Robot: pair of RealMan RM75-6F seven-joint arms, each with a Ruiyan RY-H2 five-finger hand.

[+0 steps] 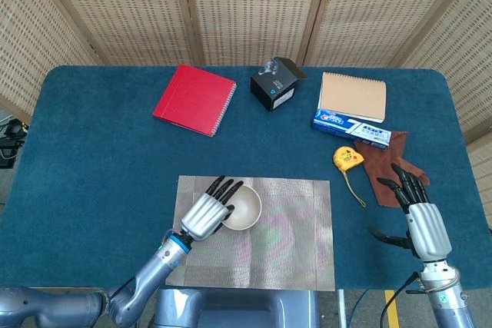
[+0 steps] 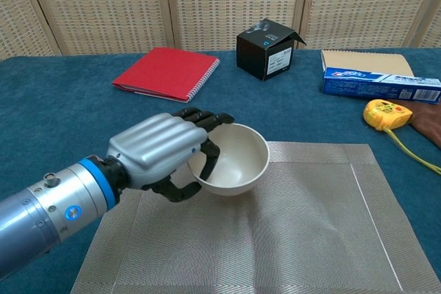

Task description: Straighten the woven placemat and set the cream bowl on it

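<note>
The woven grey placemat (image 1: 284, 247) (image 2: 310, 232) lies square to the table's front edge. My left hand (image 1: 207, 213) (image 2: 162, 149) grips the cream bowl (image 1: 244, 209) (image 2: 234, 160) by its left rim and holds it over the mat's left half. In the chest view the bowl hangs a little above the mat. My right hand (image 1: 421, 220) stays at the table's right front, fingers spread, holding nothing; the chest view does not show it.
At the back lie a red notebook (image 1: 195, 99), a black box (image 1: 274, 86), a tan notepad (image 1: 354, 96) and a toothpaste box (image 1: 352, 130). A yellow tape measure (image 1: 347, 158) and a brown cloth (image 1: 392, 163) sit right of the mat.
</note>
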